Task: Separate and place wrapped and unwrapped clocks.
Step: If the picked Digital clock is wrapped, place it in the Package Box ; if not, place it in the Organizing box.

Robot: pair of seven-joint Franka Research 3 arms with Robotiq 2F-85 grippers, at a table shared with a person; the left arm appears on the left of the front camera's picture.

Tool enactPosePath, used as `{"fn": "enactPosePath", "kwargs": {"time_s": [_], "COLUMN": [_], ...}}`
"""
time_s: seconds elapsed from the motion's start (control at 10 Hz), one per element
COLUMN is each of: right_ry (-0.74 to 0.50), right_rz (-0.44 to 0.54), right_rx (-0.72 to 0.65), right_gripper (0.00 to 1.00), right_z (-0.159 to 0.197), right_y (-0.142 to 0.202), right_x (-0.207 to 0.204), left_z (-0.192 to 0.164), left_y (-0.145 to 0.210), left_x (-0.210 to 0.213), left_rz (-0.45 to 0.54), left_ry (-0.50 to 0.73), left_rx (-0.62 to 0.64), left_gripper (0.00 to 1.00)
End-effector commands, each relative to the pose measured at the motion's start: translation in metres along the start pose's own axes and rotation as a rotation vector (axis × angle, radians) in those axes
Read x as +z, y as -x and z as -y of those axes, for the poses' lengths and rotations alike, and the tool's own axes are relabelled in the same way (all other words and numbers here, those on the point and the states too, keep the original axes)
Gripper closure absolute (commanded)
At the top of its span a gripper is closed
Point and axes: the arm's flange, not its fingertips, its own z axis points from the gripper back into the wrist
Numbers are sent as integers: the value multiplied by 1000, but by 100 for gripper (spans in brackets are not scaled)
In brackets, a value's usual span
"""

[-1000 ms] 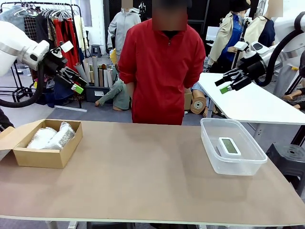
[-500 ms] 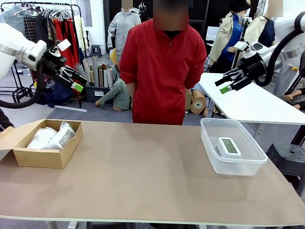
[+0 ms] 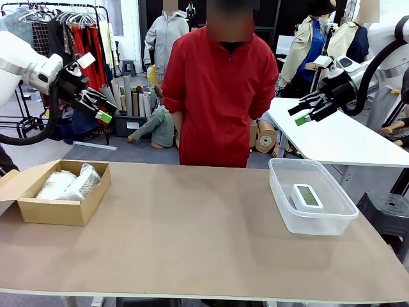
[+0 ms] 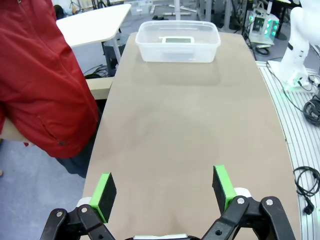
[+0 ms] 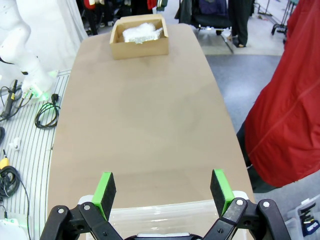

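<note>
Two bubble-wrapped clocks (image 3: 69,183) lie side by side in the brown cardboard box (image 3: 57,210) at the table's left; the right wrist view has them far off as a white lump (image 5: 141,32). The bare white clock (image 3: 307,196) with a grey-green screen lies flat in the clear plastic tub (image 3: 311,221) at the right, and the left wrist view shows that clock (image 4: 176,40) in the tub (image 4: 177,49). My left gripper (image 3: 96,109) hangs open high above the table's left end. My right gripper (image 3: 303,110) is open too, high over the right end. Both hold nothing.
A person in a red jacket (image 3: 217,89) stands at the far edge, hands behind the back. The brown tabletop (image 3: 192,236) stretches bare between box and tub. A white table (image 3: 332,137) stands behind at the right, a clothes rack (image 3: 77,38) behind at the left.
My left gripper has not moved. The person has shifted a little. Clocks, box and tub lie as before.
</note>
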Motion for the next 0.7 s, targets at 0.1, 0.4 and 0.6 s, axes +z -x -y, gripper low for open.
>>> {"fn": "enactPosePath", "kwargs": {"time_s": [0.1,0.4,0.6], "right_ry": [3,3,3], "right_rz": [0,0,0], "right_rx": [2,2,2], "right_gripper": [0,0,0], "right_z": [0,0,0], "right_y": [-3,-3,-3], "right_x": [0,0,0], "left_z": [1,1,1], "left_y": [0,0,0], "left_x": [0,0,0], "left_rz": [1,1,1], "left_ry": [1,1,1], "left_rx": [4,4,4], "left_gripper": [0,0,0]}}
